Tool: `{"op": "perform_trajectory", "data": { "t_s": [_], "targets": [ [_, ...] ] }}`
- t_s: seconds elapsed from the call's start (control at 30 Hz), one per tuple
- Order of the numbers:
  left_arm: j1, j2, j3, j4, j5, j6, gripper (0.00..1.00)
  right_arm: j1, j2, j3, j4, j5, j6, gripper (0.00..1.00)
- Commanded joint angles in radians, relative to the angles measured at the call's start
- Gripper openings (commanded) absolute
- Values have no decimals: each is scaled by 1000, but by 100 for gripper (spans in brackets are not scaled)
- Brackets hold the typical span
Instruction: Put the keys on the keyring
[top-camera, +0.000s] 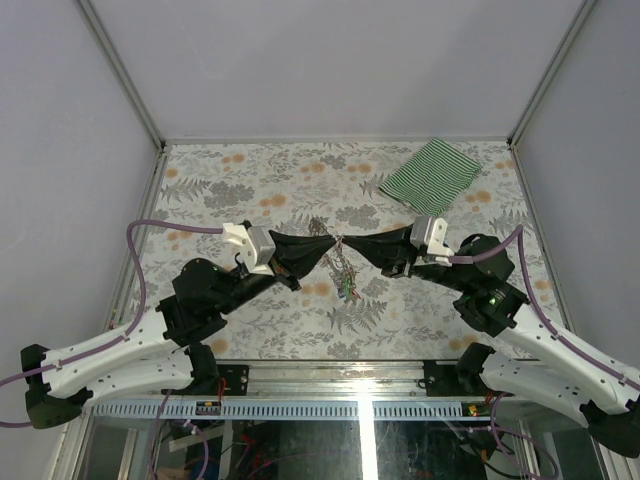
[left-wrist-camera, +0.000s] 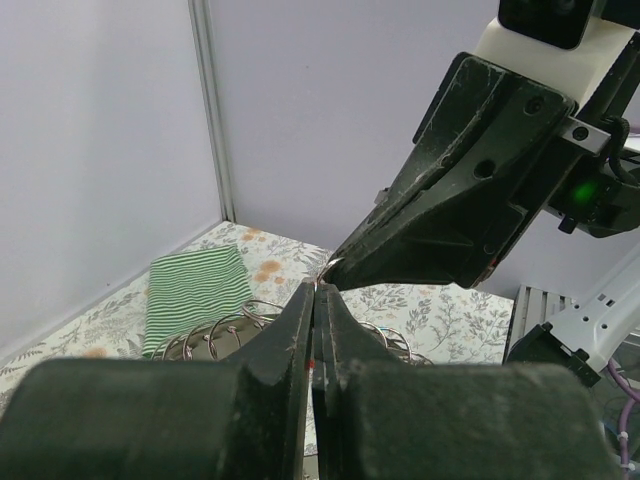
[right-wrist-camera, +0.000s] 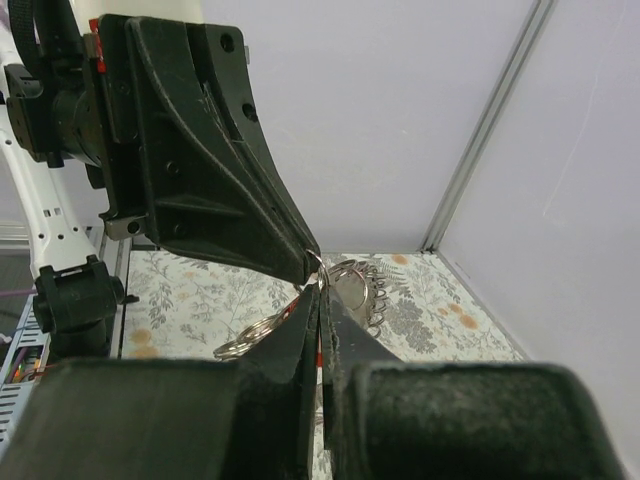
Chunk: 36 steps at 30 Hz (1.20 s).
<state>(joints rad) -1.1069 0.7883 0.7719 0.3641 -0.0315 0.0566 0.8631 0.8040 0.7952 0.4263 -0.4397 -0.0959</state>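
Note:
My left gripper (top-camera: 327, 243) and right gripper (top-camera: 345, 243) meet tip to tip above the middle of the table, both shut. Between the tips they pinch thin wire of the keyring (top-camera: 340, 262), whose coiled grey loops hang below them. Small keys (top-camera: 347, 287) with green and red tags dangle at the bottom of the bunch. In the left wrist view my left gripper (left-wrist-camera: 320, 292) is shut, with keyring loops (left-wrist-camera: 215, 330) on both sides behind it. In the right wrist view my right gripper (right-wrist-camera: 320, 297) touches a small wire loop at the left gripper's tip, and the keyring (right-wrist-camera: 360, 285) fans out behind.
A folded green-striped cloth (top-camera: 432, 172) lies at the back right of the floral table top (top-camera: 250, 185). White walls with metal corner posts enclose the table. A cable tray runs along the near edge between the arm bases.

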Motion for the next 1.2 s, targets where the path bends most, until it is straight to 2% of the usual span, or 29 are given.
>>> {"op": "perform_trajectory", "data": {
  "t_s": [0.0, 1.17],
  "targets": [
    [-9, -16, 2, 125, 9, 3, 0, -2, 5, 48, 103, -14, 28, 0],
    [-8, 11, 29, 76, 35, 12, 0, -2, 27, 50, 112, -18, 50, 0]
  ]
}}
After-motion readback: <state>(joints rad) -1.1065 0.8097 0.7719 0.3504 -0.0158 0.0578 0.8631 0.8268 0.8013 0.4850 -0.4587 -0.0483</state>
